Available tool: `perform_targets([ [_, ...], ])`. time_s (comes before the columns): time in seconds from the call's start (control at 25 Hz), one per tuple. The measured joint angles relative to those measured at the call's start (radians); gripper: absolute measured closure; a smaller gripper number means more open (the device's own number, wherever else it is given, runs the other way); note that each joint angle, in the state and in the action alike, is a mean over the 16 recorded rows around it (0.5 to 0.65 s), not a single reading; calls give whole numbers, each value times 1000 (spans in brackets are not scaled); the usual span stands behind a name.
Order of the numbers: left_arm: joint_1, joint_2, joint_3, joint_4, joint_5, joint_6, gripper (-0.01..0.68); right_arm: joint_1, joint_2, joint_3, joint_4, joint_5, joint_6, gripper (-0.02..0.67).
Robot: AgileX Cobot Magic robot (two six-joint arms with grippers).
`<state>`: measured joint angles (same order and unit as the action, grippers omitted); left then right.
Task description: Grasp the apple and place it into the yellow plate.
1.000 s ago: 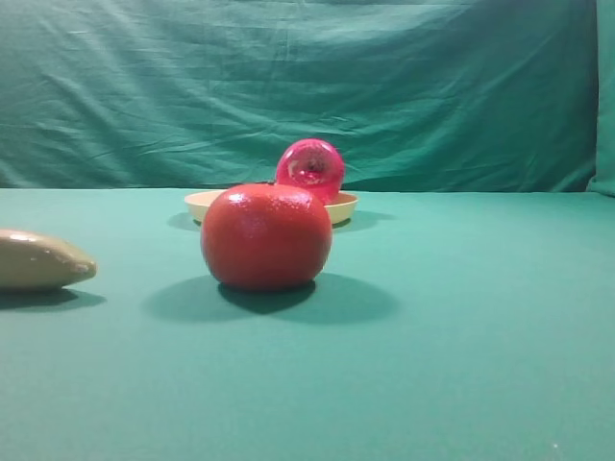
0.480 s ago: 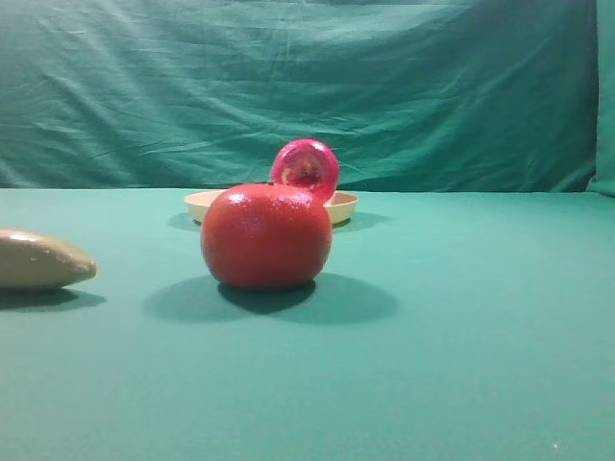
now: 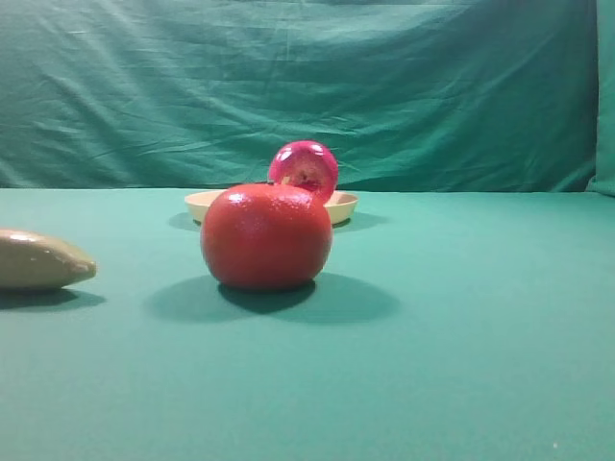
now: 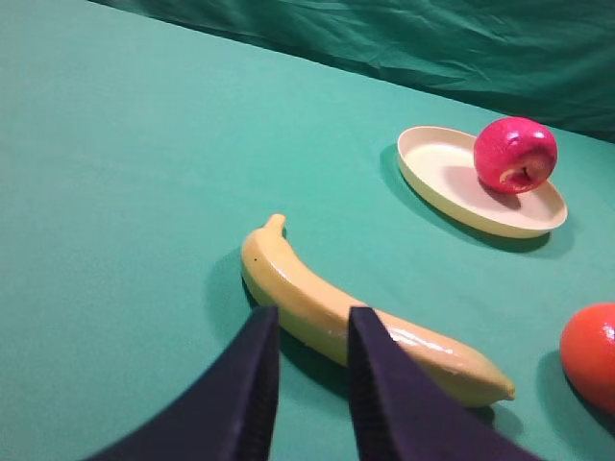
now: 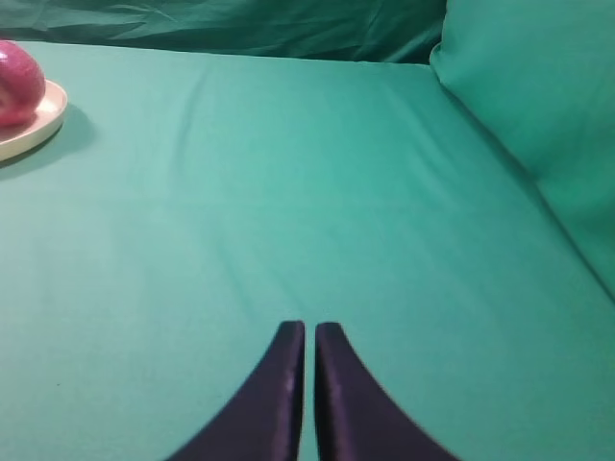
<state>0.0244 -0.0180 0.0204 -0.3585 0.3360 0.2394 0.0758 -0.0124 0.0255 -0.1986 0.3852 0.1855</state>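
Green cloth point(image 3: 461, 365) covered the table and the backdrop, and on it we saw the yellow plate point(image 4: 437, 173) with the apple point(image 4: 515, 154) resting inside, at its far-right side in the left wrist view. We found the left gripper point(image 4: 309, 331) parted and empty over a banana point(image 4: 317, 307), the right gripper point(image 5: 309, 336) clenched on nothing, and a tomato point(image 3: 266, 237) before the plate.

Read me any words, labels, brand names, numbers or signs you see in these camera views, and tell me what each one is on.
None: no readable text in any view.
The apple, the yellow plate, the banana and the orange-red fruit carry no sticker or print.
The green cloth and the backdrop are plain.
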Motion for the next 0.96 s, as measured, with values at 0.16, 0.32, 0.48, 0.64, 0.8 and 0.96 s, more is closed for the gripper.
perform_targets([
  [0.16,0,0,0,0,0,0,516,0,0,0,0,0,0,649],
  [0.32,0,0,0,0,0,0,516,0,0,0,0,0,0,649],
  [0.48,0,0,0,0,0,0,516,0,0,0,0,0,0,649],
  [0.64,0,0,0,0,0,0,516,0,0,0,0,1,0,649],
  [0.8,0,0,0,0,0,0,516,0,0,0,0,1,0,649],
  [0.96,0,0,0,0,0,0,516,0,0,0,0,1,0,649],
])
